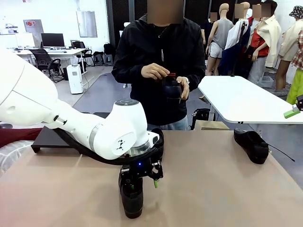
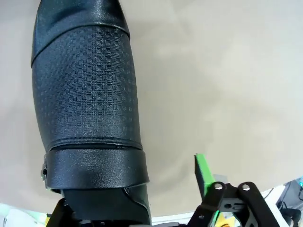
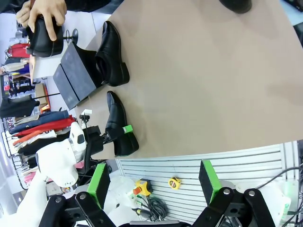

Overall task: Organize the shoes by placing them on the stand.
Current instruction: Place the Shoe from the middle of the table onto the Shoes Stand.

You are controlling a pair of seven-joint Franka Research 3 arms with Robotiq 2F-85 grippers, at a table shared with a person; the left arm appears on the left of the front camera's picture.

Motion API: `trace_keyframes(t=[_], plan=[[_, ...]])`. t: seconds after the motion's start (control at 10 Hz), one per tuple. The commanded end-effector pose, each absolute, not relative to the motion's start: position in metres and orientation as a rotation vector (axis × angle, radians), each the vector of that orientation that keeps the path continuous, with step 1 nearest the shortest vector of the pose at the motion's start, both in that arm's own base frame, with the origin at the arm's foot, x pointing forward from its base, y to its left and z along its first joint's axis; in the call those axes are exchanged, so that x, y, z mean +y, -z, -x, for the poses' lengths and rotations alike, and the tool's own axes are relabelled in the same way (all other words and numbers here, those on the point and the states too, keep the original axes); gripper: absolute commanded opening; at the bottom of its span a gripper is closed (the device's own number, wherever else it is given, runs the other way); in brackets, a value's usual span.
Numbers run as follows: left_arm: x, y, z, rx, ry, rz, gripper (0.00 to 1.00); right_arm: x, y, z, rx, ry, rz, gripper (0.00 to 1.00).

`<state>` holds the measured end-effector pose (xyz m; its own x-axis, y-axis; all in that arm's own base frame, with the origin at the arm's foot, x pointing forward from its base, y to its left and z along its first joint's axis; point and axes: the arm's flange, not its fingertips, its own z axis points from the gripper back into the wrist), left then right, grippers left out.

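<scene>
A black glossy shoe (image 1: 132,201) (image 2: 87,94) lies near the table's front edge. My left gripper (image 1: 142,184) (image 2: 132,201) stands down over its heel end, jaws open, one finger inside the shoe and the other outside, with a gap between one green pad (image 2: 202,172) and the leather. A second shoe (image 3: 111,52) rests on the table against the black stand (image 1: 52,138) (image 3: 75,78). At the table's right edge lies a third shoe (image 1: 251,144). The person across the table holds one more shoe (image 1: 172,90) (image 3: 43,40) in both hands. My right gripper (image 3: 154,182) hangs open and holds nothing, off the table's near side.
My left arm (image 1: 71,123) stretches low across the table's left half and hides part of the stand. A white table (image 1: 246,101) stands behind at the right. The tan tabletop (image 1: 213,189) is bare between the shoes.
</scene>
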<state>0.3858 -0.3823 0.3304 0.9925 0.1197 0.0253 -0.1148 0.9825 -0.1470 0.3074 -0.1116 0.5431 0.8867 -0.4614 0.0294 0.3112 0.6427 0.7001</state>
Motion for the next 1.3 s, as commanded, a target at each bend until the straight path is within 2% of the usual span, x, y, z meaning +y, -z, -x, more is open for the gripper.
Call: trace_keyframes(t=[0.0, 0.8, 0.9, 1.1, 1.2], plan=[[-0.385, -0.328, -0.39, -0.037, -0.132, 0.112, 0.0, -0.115, -0.543, -0.308, -0.217, 0.418, -0.759, 1.0], [-0.376, -0.351, -0.359, -0.076, -0.07, 0.124, 0.0, -0.115, -0.543, -0.308, -0.217, 0.418, -0.759, 1.0], [-0.369, -0.361, -0.349, -0.101, -0.051, 0.114, 0.0, -0.115, -0.543, -0.308, -0.217, 0.418, -0.759, 1.0], [-0.337, -0.393, -0.305, -0.162, 0.184, 0.075, 0.0, -0.115, -0.543, -0.308, -0.217, 0.418, -0.759, 1.0], [-0.318, -0.41, -0.28, -0.212, 0.219, 0.061, 0.0, -0.115, -0.543, -0.308, -0.217, 0.418, -0.759, 1.0]])
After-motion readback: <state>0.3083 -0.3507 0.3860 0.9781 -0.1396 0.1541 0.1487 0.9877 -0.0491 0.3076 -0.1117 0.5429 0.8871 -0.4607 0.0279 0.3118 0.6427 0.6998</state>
